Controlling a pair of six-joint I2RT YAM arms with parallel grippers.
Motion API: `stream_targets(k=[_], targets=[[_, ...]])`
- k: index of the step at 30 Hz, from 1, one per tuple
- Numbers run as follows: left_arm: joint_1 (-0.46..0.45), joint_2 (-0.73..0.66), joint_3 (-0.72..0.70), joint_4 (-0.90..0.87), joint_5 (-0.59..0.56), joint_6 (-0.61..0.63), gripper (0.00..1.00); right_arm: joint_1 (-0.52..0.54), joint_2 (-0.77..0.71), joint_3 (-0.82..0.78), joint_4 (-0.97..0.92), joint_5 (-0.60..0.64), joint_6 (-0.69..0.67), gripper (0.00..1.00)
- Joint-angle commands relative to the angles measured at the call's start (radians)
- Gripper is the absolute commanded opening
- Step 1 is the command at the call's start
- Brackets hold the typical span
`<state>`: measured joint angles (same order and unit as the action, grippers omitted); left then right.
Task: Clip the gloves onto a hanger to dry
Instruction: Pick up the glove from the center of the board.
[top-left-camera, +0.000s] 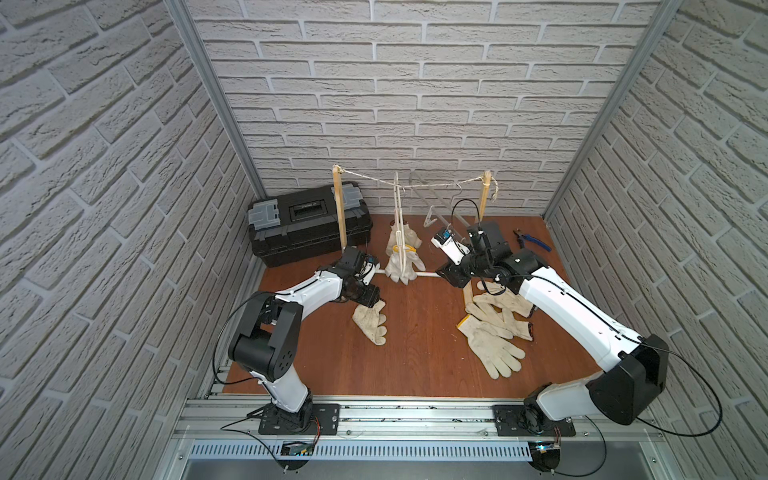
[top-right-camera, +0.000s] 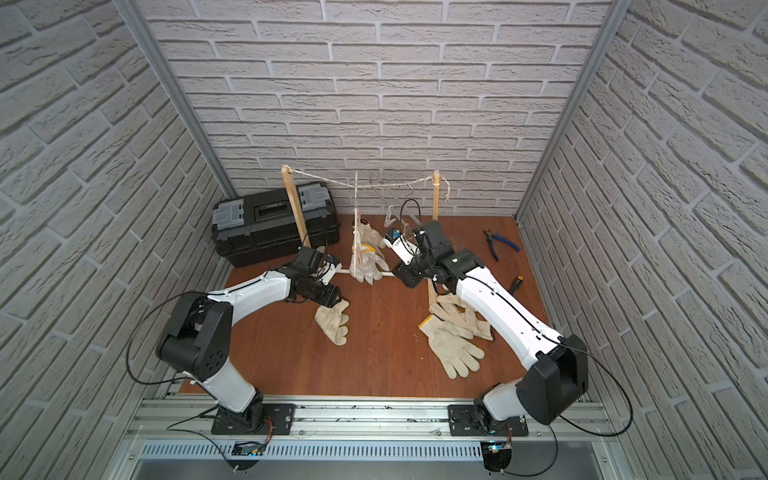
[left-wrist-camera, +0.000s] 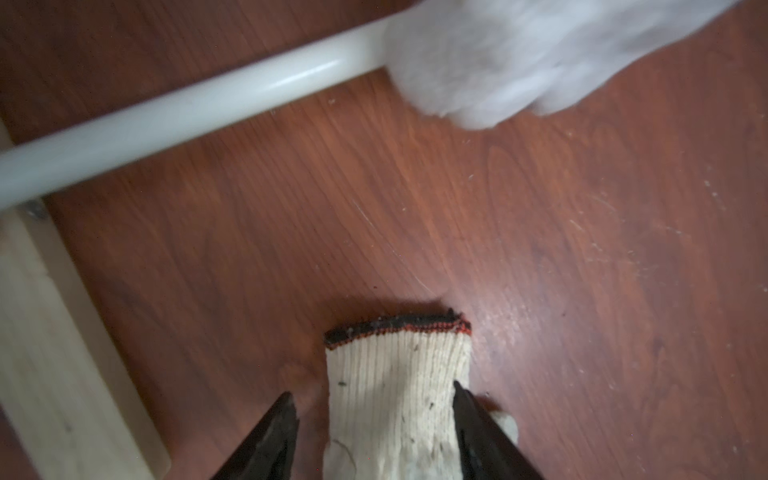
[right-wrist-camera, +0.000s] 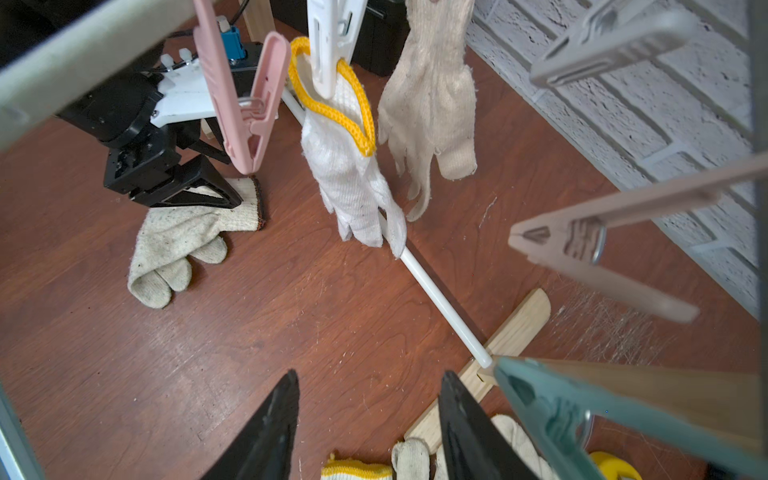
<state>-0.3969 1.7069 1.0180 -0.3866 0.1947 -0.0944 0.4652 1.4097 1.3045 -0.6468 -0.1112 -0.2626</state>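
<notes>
Straddling the floor glove's (left-wrist-camera: 399, 357) cuff, the left gripper (left-wrist-camera: 372, 390) stands parted, one jaw touching, nothing pinched yet; cuff-end likely chosen so the free pink clip (right-wrist-camera: 245, 104) can bite it. The right gripper (right-wrist-camera: 370, 376) hangs parted and empty, two clipped gloves (right-wrist-camera: 345, 166) dangling just ahead

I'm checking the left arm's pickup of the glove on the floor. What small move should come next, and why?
Probably close the left gripper on the cuff of the glove. Its jaws stand open on either side of the cuff, one touching it and one apart, and the glove lies on the floor, not yet held.
</notes>
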Motion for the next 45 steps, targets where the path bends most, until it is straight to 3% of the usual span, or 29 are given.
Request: stream_targets(k=[1,4,8,11,15,21,28,38,45], targets=[[-0.011,0.04,0.005,0.023,-0.009,-0.019,0.58,-0.009,-0.043,-0.029,0.027,0.024,0.017,0.56],[-0.013,0.065,0.009,0.02,0.018,-0.025,0.47,-0.014,-0.053,-0.041,0.027,0.024,0.02,0.56],[-0.013,0.07,0.011,0.037,0.059,-0.03,0.17,-0.016,-0.056,-0.044,0.026,0.014,0.022,0.56],[-0.013,0.043,0.016,0.022,0.054,-0.024,0.08,-0.017,-0.058,-0.044,0.026,0.01,0.021,0.55],[-0.007,-0.017,0.014,0.0,0.05,-0.015,0.09,-0.016,-0.059,-0.049,0.026,0.004,0.022,0.55],[-0.002,-0.079,0.004,-0.034,0.074,-0.011,0.17,-0.017,-0.064,-0.065,0.038,-0.02,0.041,0.55],[0.013,-0.06,0.015,-0.062,0.092,0.004,0.3,-0.016,-0.055,-0.065,0.039,-0.037,0.047,0.55],[0.018,-0.038,0.046,-0.097,0.099,0.032,0.16,-0.016,-0.042,-0.059,0.042,-0.046,0.053,0.55],[0.037,-0.144,0.029,-0.081,0.146,0.005,0.14,-0.015,-0.045,-0.086,0.071,-0.13,0.122,0.55]])
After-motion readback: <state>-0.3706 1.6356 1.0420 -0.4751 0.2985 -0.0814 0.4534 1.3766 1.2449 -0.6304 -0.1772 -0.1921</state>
